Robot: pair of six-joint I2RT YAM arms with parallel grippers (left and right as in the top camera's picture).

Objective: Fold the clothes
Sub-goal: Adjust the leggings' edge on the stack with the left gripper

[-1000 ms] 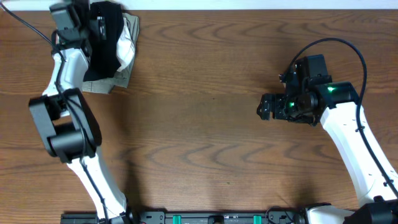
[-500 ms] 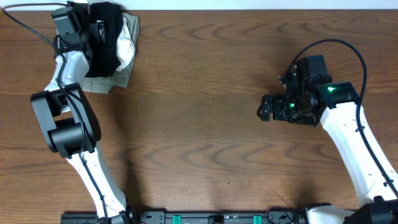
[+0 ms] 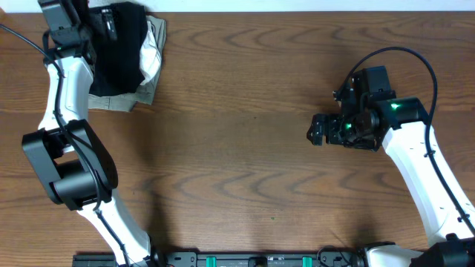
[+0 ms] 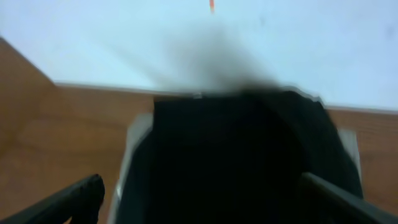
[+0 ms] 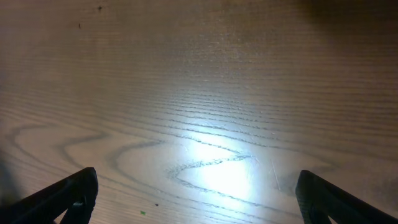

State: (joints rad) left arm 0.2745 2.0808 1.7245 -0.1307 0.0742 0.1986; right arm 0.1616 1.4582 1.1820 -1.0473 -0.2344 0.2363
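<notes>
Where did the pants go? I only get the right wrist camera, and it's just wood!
Observer: The pants sit as a compact black pile at the table's far left corner.
Operator: Are they on the bare wood too?
Observer: No, they lie on top of lighter clothes.
Operator: Is the other arm near them?
Observer: Yes. The left gripper is at the pile with its fingers spread wide, and nothing looks gripped.
Operator: So how far off is my arm?
Observer: The right gripper is open over bare wood on the right side, well apart from the pile.
</notes>
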